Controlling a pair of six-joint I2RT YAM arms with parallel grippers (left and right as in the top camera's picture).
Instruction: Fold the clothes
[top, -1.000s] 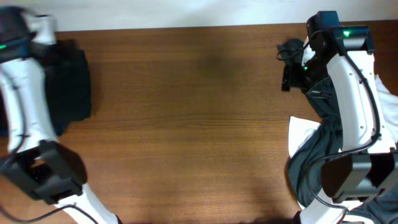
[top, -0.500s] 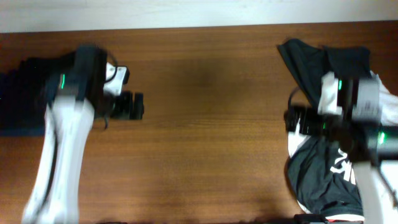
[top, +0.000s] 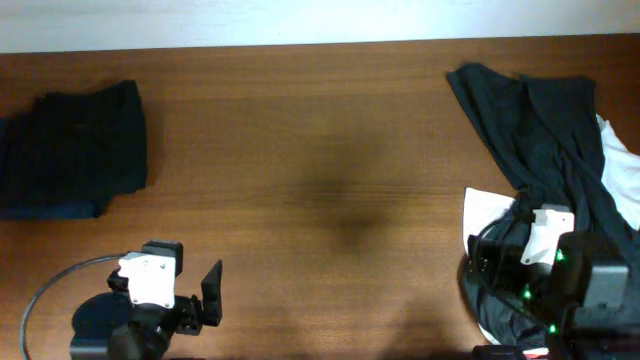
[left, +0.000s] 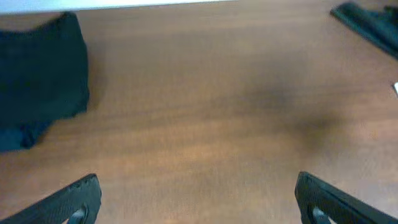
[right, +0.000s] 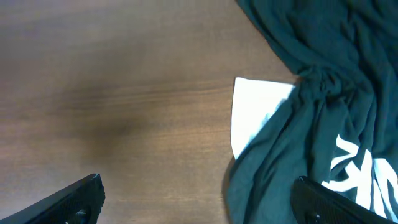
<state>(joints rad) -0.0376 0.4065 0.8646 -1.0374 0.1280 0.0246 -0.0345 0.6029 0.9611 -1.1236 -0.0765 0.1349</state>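
Note:
A folded black garment (top: 75, 150) lies at the table's far left, also in the left wrist view (left: 37, 74). A heap of loose black clothes (top: 545, 130) lies at the right, one with white lettering (right: 357, 171), next to a white patch (right: 255, 112). My left gripper (top: 200, 300) is open and empty at the front left, over bare wood (left: 199, 199). My right gripper (top: 495, 262) is open and empty at the front right, above the left edge of the heap (right: 199, 199).
The brown wooden table (top: 320, 170) spans the view. A pale wall strip (top: 300, 20) runs along the back edge. A grey cable (top: 50, 290) loops by the left arm's base.
Both arms have pulled back from the garments to the table's front edge. The folded garment at left and the back of the heap at right now lie uncovered.

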